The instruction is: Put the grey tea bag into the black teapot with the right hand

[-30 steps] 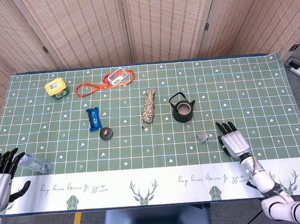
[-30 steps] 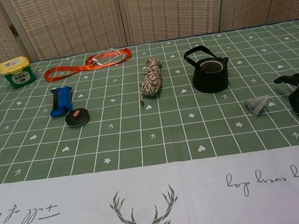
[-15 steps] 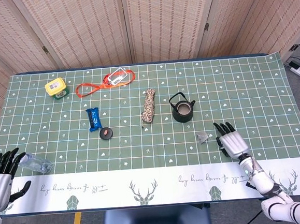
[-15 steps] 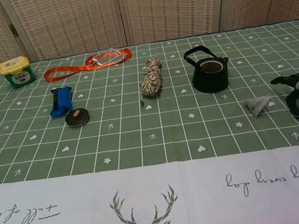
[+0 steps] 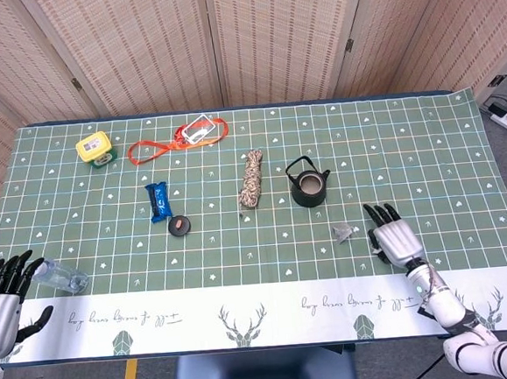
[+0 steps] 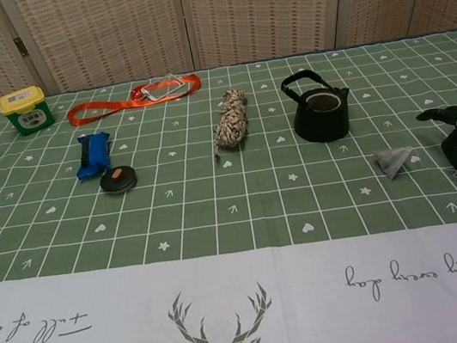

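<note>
**Q:** so where's the tea bag, and have you got it?

**A:** Only by its tag. The grey tea bag (image 5: 343, 232) lies flat on the green checked cloth of the worktop (image 5: 426, 149), in front of the black teapot (image 5: 308, 185) and a bit to its right, apart from it. My right hand (image 5: 394, 239) sits just to the right of the bag, palm down over the cloth, fingers (image 6: 433, 114) spread and curled downward a little, pinching the bag's paper tag between thumb and finger. There's a gap between the nearest fingertip and the bag in both views, so no contact with the bag itself.

**Q:** teapot open?

**A:** Yes, it stands upright with the handle up and the mouth uncovered (you can see the pale inside from above). A small round black lid (image 5: 179, 225) lies well off to the left, next to a blue packet (image 5: 157, 201).

**Q:** other hand?

**A:** My left hand (image 5: 0, 297) is at the near left corner, off the edge of the worktop, fingers apart and empty, beside a clear plastic bottle (image 5: 60, 277) lying on its side.

**Q:** anything else on there?

**A:** A coil of rope (image 5: 251, 180) left of the teapot, an orange lanyard (image 5: 175, 139) with a badge, and a yellow tub (image 5: 96, 148) at the far left.
</note>
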Motion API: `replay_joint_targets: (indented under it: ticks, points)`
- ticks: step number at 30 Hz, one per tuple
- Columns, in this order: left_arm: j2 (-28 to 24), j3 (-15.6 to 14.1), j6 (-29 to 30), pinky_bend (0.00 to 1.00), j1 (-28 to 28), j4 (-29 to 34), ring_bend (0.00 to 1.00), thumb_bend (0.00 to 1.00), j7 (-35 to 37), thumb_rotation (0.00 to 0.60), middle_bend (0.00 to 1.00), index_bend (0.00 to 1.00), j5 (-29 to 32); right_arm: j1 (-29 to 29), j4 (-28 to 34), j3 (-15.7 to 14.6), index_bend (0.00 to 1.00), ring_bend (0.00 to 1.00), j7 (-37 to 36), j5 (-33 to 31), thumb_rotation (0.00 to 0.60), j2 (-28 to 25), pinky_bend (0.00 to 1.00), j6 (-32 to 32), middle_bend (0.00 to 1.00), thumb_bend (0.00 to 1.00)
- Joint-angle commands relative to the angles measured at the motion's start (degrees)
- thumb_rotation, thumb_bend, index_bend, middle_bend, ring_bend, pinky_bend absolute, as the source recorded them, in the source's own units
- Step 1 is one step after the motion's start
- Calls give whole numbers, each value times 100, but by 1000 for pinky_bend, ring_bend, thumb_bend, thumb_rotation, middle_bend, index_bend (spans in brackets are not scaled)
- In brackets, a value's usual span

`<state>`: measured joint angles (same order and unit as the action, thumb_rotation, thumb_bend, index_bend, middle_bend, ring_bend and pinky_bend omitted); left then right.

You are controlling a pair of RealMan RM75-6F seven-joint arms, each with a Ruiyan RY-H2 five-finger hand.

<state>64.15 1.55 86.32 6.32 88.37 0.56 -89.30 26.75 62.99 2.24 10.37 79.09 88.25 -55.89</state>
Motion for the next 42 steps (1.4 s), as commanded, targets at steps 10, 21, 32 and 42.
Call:
replay_joint_targets:
  ticks: [10, 21, 32, 42]
  points:
    - [3, -1, 9, 40, 0, -6, 37, 269, 18, 600, 0, 94, -13, 40, 656, 242, 705, 33, -1, 83, 600, -420, 0, -412, 1, 414]
    - [9, 17, -12, 40, 16, -22, 38, 268, 11, 600, 0, 94, 13, 261, 2568, 941, 706, 38, 919, -233, 600, -1462, 0, -825, 11, 414]
    - [-4, 24, -69, 41, 31, -19, 41, 268, 45, 600, 0, 93, 67, 751, 3689, 1697, 710, 37, 1948, -1478, 600, -2006, 0, -753, 31, 414]
    - [-46, 65, -101, 41, 51, -58, 42, 268, 186, 600, 0, 93, 132, 1405, 3978, 2132, 711, 41, 2792, -2509, 600, -2065, 0, -837, 55, 414]
